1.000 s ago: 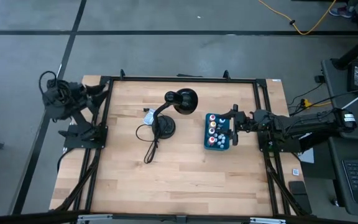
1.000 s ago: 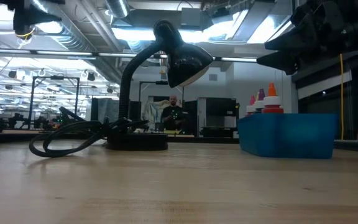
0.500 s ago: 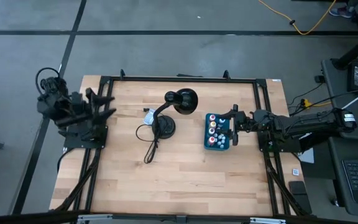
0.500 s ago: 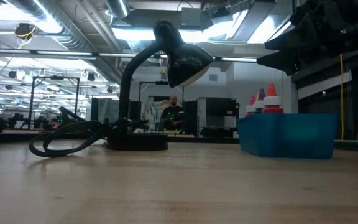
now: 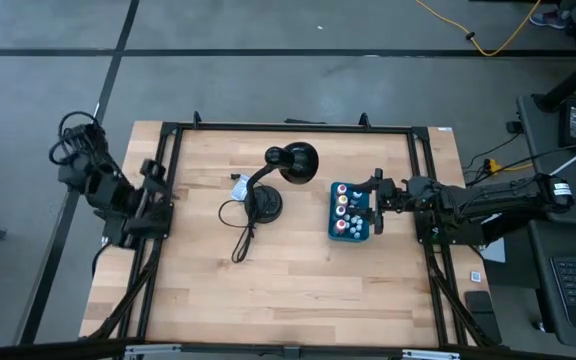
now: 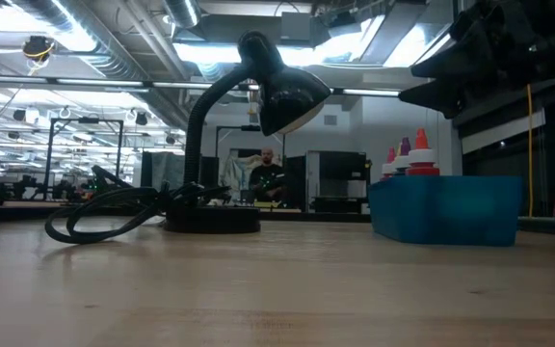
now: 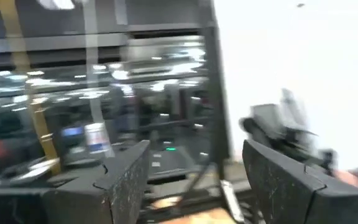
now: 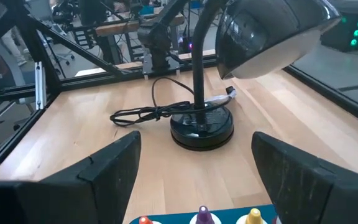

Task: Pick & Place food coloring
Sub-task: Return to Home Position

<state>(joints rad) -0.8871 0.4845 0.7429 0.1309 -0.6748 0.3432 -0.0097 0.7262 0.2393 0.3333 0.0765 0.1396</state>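
The food coloring bottles (image 5: 346,208) stand upright in a teal box (image 5: 336,226) right of the table's middle. Their coloured caps (image 6: 408,154) stick up above the box's wall (image 6: 446,207), and a few caps (image 8: 202,218) show in the right wrist view. My right gripper (image 5: 373,205) hovers open, level, at the box's right side over the bottles (image 8: 197,180). It touches none of them. My left gripper (image 5: 156,178) is open at the table's left edge, far from the box, with nothing between its fingers (image 7: 197,186).
A black desk lamp (image 5: 278,175) stands left of the box, its base and looped cord (image 8: 160,114) on the wood, its shade (image 8: 266,34) leaning toward the box. Black frame rails (image 5: 168,200) run along the table's edges. Bare wood lies toward the near edge.
My left arm has swung from the far left corner toward the near edge along the left rail, and its gripper has turned about and tipped up. My right gripper and the box have kept still.
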